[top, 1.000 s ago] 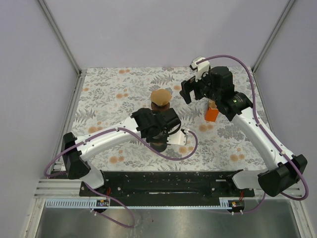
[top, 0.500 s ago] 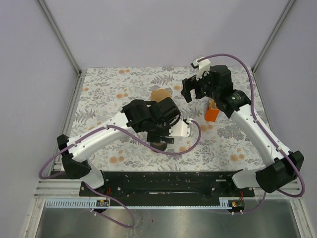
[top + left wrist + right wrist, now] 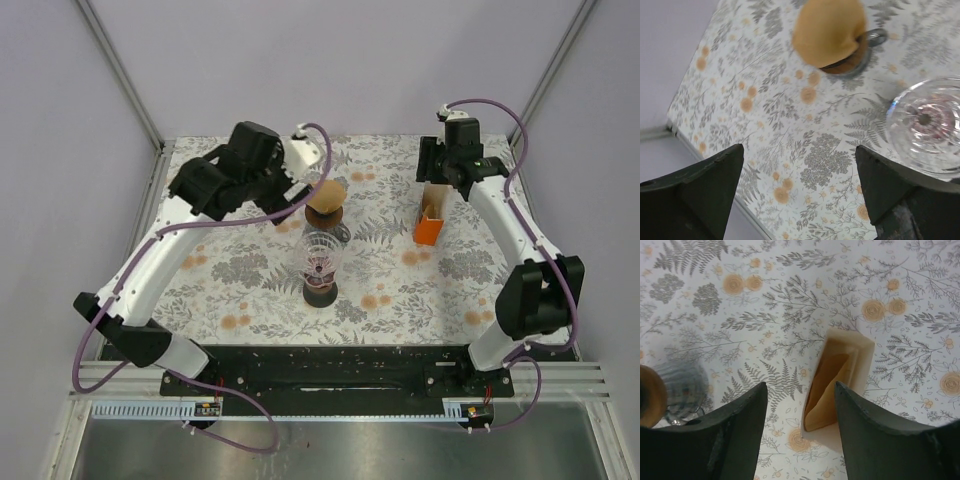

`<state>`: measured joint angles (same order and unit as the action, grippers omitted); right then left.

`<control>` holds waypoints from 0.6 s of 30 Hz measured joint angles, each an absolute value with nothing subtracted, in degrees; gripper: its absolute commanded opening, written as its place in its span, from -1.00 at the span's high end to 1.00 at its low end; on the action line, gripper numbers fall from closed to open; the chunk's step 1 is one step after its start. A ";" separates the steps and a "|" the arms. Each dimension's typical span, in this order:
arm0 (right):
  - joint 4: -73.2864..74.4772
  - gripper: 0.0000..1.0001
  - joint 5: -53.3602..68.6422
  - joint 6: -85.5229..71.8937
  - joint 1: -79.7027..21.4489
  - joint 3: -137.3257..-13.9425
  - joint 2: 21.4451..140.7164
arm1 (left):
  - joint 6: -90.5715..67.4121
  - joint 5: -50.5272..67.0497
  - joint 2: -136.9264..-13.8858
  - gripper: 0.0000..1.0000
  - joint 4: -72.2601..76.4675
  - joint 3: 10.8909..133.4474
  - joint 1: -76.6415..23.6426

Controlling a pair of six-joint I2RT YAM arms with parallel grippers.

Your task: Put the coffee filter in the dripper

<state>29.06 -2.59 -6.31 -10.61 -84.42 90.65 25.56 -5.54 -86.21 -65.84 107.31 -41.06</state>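
From above, the glass dripper [image 3: 322,255] is standing mid-table, a tan-capped cup [image 3: 326,195] just at its 12 o'clock and an orange holder [image 3: 428,232] at 2 o'clock. In its wrist view the left gripper [image 3: 797,160] is hanging spread wide, cup at 12, dripper at 3. The right gripper [image 3: 801,390], fingers apart, is hovering over the holder, where the coffee filter [image 3: 827,382] is sitting tucked inside.

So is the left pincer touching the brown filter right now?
Apart. The left wrist view shows the left pincer open at the bottom of the frame, with bare floral cloth between its fingers and the brown filter above.
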 measured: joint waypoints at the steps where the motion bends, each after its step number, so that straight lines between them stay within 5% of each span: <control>1: 29.89 -0.04 -3.03 -6.50 -10.24 -85.25 92.14 | 24.53 -5.37 -85.34 -0.94 -64.18 106.32 -38.33; 18: 39.18 0.03 -9.06 -7.33 -9.32 -90.54 105.01 | 18.59 -2.72 -81.41 -0.94 -58.52 96.90 -27.90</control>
